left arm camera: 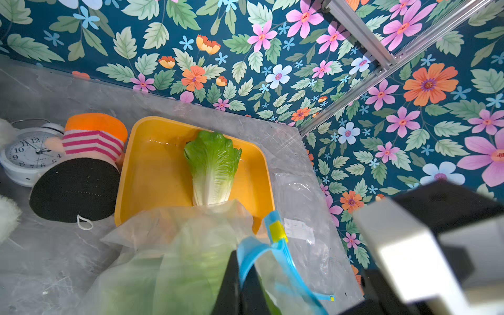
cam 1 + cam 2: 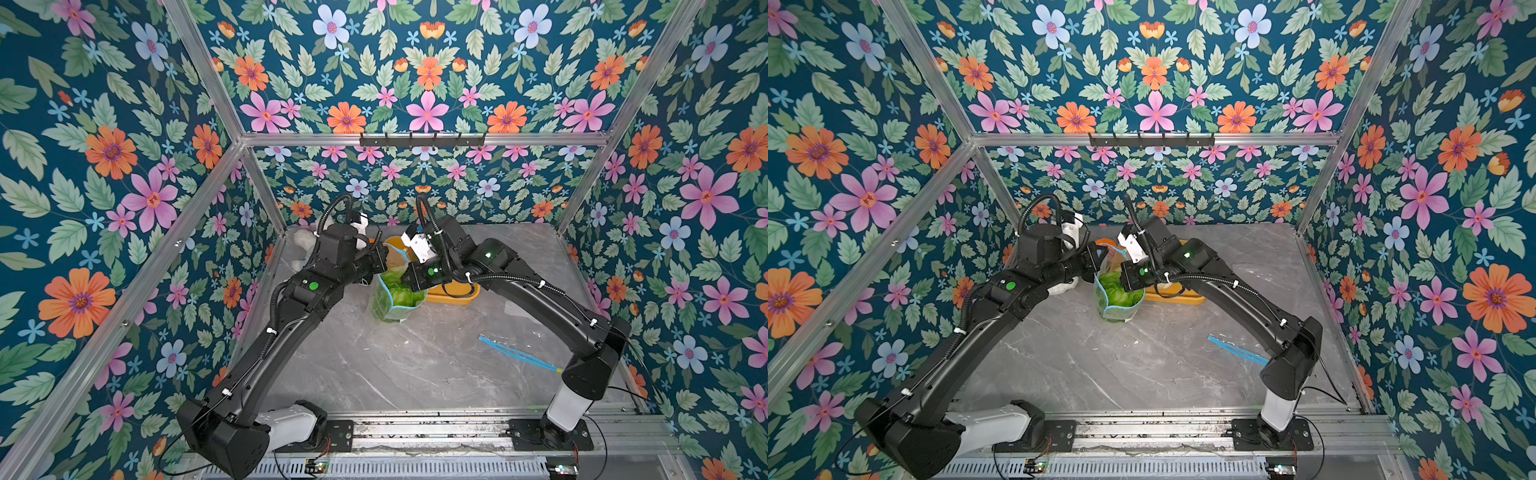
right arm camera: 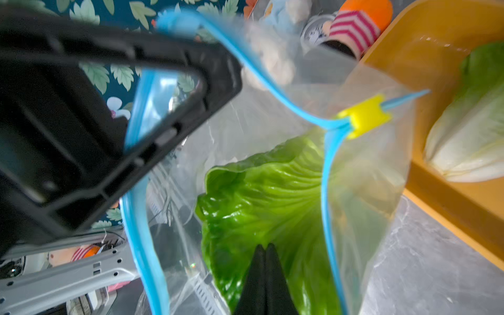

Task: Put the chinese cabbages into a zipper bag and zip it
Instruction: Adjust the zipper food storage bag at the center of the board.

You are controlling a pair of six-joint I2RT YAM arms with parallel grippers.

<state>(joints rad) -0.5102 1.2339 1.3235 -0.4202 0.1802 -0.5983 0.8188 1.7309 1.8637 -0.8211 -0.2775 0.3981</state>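
Right end effector [image 3: 264, 249] pinched closed, green cabbage [image 3: 270, 196] inside open zipper bag [image 3: 368, 174]

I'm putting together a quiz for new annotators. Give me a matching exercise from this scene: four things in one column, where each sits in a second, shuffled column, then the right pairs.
Things
1. yellow slider
2. alarm clock
3. cabbage outside the bag
4. right gripper

Places
A. lying in the yellow tray
B. at the bag's open mouth, over the bagged cabbage
C. on the blue track of the zipper bag
D. on the table, beside the striped toy

Pairs: 1-C, 2-D, 3-A, 4-B
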